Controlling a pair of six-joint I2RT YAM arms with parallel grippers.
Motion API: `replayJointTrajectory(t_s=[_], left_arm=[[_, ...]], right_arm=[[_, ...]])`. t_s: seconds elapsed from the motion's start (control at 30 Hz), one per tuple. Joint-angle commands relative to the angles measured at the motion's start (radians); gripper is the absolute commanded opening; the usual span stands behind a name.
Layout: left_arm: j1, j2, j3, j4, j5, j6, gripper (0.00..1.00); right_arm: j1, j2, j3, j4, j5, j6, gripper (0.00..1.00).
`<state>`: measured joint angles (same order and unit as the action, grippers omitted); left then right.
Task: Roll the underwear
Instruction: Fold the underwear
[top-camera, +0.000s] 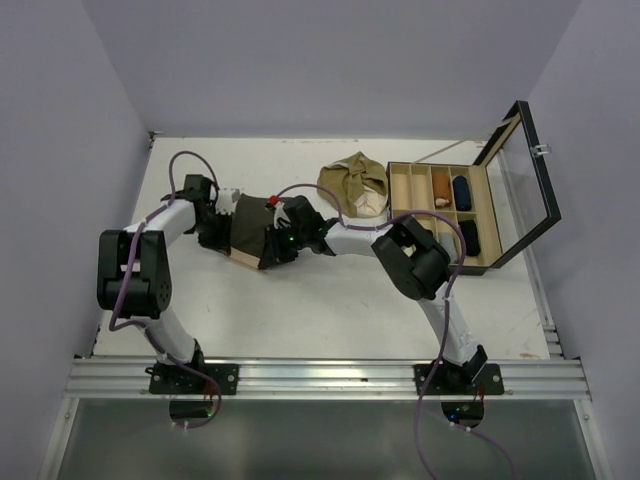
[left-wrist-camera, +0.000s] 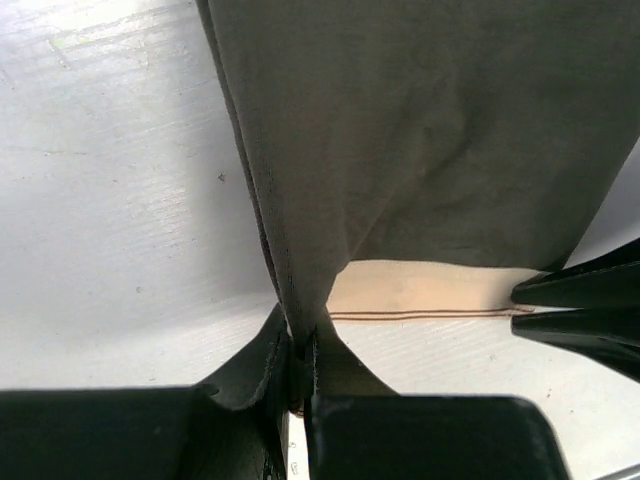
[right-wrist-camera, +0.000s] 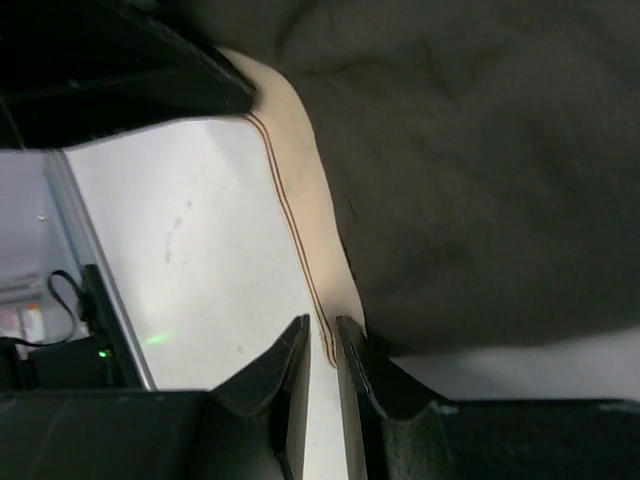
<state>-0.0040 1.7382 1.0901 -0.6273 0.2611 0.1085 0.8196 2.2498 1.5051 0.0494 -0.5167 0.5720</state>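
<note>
Metal rail (top-camera: 320, 378), along the bottom of the top view, carries both arm bases. White table (top-camera: 300, 320): bare surface above the rail. Left arm (top-camera: 130, 270): elbow at left of frame, forearm reaching up and right toward centre. Right arm (top-camera: 410, 255): elbow at right of centre, forearm reaching left. Left gripper (top-camera: 222, 218): at the left edge of the dark cloth; in its wrist view the left gripper (left-wrist-camera: 300, 350) has its fingers pressed together on a gathered fold of that cloth. Right gripper (top-camera: 276, 240): at the cloth's right edge; in its wrist view the right gripper (right-wrist-camera: 322, 340) has the beige waistband (right-wrist-camera: 300, 200) between its slightly open fingers. Dark brown underwear (top-camera: 250, 232): centre-left of the table, held by the left gripper, waistband toward the lower edge. Olive-tan underwear (top-camera: 355, 185): crumpled heap, upper centre, just left of the box. Wooden box (top-camera: 440, 167): upper right, divided into compartments, several holding rolled items. Its glazed lid (top-camera: 525, 170) stands open on the right.
</note>
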Motion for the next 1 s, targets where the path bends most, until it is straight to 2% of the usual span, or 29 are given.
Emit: replayJointTrajectory(t_s=[0.0, 0.27, 0.5, 0.73, 0.97], left_arm=[[-0.050, -0.049, 0.016, 0.028, -0.094, 0.003, 0.01], [-0.139, -0.098, 0.011, 0.046, -0.215, -0.024, 0.04], [-0.286, -0.108, 0.007, 0.060, -0.318, -0.026, 0.04], [-0.330, -0.039, 0.004, 0.064, -0.270, -0.030, 0.05], [-0.326, 0.064, -0.006, 0.052, -0.218, -0.029, 0.08]], right_arm=[[-0.007, 0.045, 0.041, 0.010, 0.012, 0.046, 0.22], [-0.007, 0.077, 0.092, 0.000, 0.001, 0.066, 0.22], [-0.005, 0.100, 0.107, 0.001, -0.012, 0.091, 0.22], [-0.011, 0.076, 0.069, 0.036, -0.019, 0.118, 0.22], [-0.071, -0.080, -0.046, 0.107, -0.045, 0.192, 0.21]])
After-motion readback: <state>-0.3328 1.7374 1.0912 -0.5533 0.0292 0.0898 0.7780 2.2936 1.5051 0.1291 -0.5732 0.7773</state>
